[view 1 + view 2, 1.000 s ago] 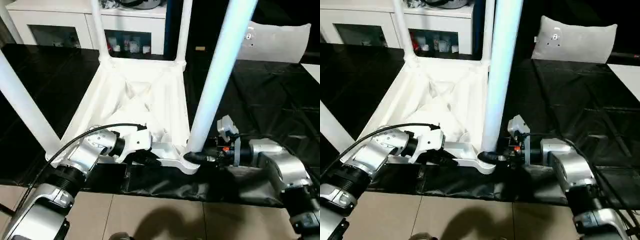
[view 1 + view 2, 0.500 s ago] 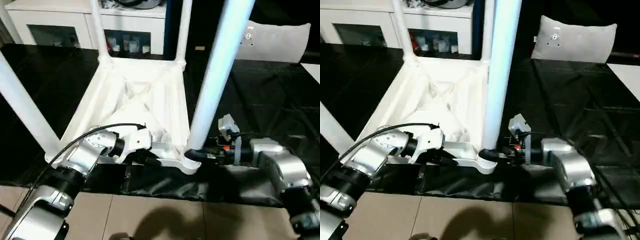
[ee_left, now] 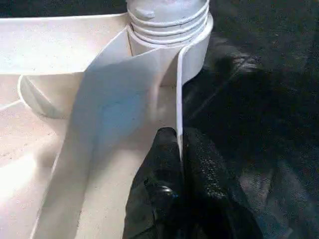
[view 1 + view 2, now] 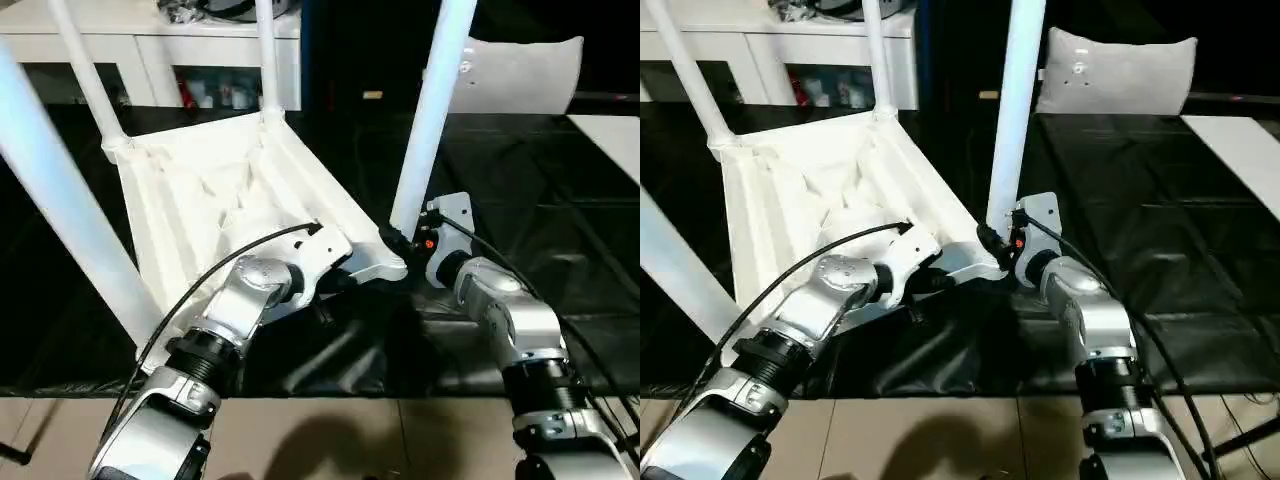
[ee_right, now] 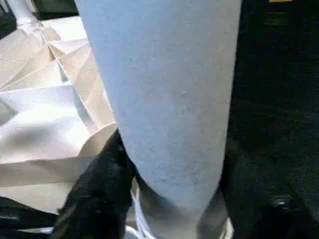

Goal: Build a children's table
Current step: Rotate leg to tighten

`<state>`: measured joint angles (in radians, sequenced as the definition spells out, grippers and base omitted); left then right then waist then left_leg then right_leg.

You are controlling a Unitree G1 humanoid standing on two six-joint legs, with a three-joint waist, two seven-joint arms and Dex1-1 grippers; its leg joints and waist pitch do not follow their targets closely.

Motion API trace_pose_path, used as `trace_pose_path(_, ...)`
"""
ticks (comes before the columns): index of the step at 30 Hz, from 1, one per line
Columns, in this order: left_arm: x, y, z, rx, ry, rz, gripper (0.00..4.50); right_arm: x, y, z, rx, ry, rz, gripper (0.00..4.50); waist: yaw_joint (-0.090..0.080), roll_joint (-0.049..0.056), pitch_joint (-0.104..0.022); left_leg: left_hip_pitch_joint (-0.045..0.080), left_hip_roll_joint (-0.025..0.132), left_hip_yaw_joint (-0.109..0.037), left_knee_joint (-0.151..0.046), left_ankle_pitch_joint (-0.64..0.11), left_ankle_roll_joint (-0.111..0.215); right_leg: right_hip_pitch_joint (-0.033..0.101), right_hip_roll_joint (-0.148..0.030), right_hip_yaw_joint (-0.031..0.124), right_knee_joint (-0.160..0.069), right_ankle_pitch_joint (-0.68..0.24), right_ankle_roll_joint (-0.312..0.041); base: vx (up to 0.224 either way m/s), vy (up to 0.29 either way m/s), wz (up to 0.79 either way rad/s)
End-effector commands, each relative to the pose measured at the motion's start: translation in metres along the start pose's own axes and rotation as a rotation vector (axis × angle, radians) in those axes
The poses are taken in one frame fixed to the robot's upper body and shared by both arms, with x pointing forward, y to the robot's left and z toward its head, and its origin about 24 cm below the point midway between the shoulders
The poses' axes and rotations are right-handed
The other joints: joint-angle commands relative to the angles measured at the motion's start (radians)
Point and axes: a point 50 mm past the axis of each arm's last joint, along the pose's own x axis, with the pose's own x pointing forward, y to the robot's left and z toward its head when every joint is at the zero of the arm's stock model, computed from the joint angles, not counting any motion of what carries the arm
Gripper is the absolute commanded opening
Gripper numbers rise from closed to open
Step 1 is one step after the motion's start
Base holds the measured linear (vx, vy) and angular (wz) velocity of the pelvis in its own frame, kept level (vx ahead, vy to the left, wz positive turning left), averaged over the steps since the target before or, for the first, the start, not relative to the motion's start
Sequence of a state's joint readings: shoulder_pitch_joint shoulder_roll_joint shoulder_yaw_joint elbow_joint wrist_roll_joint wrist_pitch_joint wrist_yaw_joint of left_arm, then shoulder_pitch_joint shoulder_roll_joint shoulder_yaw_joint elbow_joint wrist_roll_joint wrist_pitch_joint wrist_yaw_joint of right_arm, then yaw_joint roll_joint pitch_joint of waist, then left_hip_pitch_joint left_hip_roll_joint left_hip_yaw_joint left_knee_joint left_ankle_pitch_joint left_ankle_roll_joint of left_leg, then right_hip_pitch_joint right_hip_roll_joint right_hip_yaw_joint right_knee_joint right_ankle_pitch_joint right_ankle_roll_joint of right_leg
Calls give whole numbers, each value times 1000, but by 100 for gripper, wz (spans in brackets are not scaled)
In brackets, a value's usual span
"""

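Lying upside down and tilted on the black-covered bench, the children's table points its legs upward, the white cabinet standing behind it. The left claw is clenched on the thin rim wall of the top, just beside a corner socket. The right claw grasps the base of the near-right leg where it enters its socket.

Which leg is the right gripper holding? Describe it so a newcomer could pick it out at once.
Start at the upside-down white table top lying on the black sheet. Go to its near corner on the robot's right, where the right gripper is closed around the base of a leg. Unlike the other three legs, this one has black fingers at its foot.
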<state>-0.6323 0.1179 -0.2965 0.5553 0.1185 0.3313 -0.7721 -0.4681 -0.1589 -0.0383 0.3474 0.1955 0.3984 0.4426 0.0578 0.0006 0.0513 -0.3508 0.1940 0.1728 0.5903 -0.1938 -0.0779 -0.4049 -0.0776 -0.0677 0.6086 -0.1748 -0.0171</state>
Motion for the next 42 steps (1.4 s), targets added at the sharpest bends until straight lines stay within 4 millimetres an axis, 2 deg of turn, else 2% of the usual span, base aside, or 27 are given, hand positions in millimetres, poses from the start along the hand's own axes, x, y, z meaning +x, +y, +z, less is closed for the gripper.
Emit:
trace_pose_path(1, 7, -8, 12, 48, -55, -24, 0, 4, 17, -5, 36, 3, 96, 280, 6, -11, -66, -6, 21, -4, -63, -146, 54, 54, -57, 42, -85, -249, -164, 0, 0, 0)
trace_pose_path(7, -7, 0, -6, 135, 2, -61, 0, -20, 5, -7, -49, -41, 213, 342, 11, -8, -61, -5, 23, -6, -68, -196, 51, 54, -59, 41, -94, -326, -140, 0, 0, 0)
trace_pose_path(8, -10, 0, -9, 148, 5, -84, 0, -24, 1, -8, -68, -36, 233, 353, 11, -2, -59, -6, 25, -7, -70, -210, 48, 54, -60, 42, -94, -334, -142, 0, 0, 0)
trace_pose_path(9, -10, 0, -9, 148, 5, -84, 0, -24, 1, -8, -68, -36, 233, 353, 11, -2, -59, -6, 25, -7, -70, -210, 48, 54, -60, 42, -94, -334, -142, 0, 0, 0)
trace_pose_path(10, -11, 0, -10, 154, 5, -94, 0, -26, 0, -8, -75, -32, 241, 358, 9, -6, -60, -4, 24, -6, -70, -216, 47, 54, -59, 42, -96, -341, -143, 0, 0, 0)
trace_pose_path(11, -17, -2, -16, 192, 6, -159, 0, -38, -10, -8, -118, -12, 292, 379, 11, -4, -59, -5, 24, -9, -70, -225, 46, 56, -60, 40, -99, -363, -138, 0, 0, 0)
trace_pose_path(13, -21, -3, -19, 221, 5, -203, 0, -45, -15, -7, -142, -2, 334, 388, 12, -5, -59, -7, 25, -9, -70, -225, 55, 57, -62, 42, -98, -358, -139, 0, 0, 0)
trace_pose_path(17, -33, -3, -20, 260, -10, -329, 0, -60, -29, 1, -202, 12, 409, 423, 14, -11, -62, -7, 28, -7, -68, -202, 67, 55, -62, 42, -90, -312, -168, 0, 0, 0)
trace_pose_path(21, -40, -1, -21, 308, 6, -403, 0, -67, -28, 3, -270, 47, 543, 423, 22, -9, -59, -1, 31, -5, -68, -215, 68, 51, -63, 42, -91, -331, -174, 0, 0, 0)
trace_pose_path(23, -45, 0, -23, 346, 29, -450, 0, -71, -25, 2, -298, 85, 643, 423, 34, -8, -61, 1, 34, -5, -67, -205, 73, 51, -64, 43, -87, -305, -183, 0, 0, 0)
trace_pose_path(25, -48, 0, -25, 368, 42, -485, 0, -73, -24, 0, -319, 111, 689, 423, 38, -9, -61, 0, 35, -3, -67, -196, 76, 53, -63, 43, -83, -275, -190, 0, 0, 0)
trace_pose_path(32, -54, -1, -27, 430, 82, -567, 0, -71, -21, -2, -307, 144, 777, 357, 51, -10, -62, 1, 36, -3, -68, -191, 63, 52, -65, 42, -80, -286, -194, 0, 0, 0)
trace_pose_path(42, -54, -4, -26, 472, 88, -624, 0, -65, -9, -9, -234, 164, 894, 283, 57, -9, -63, -1, 37, -3, -68, -181, 59, 53, -66, 42, -77, -265, -202, 0, 0, 0)
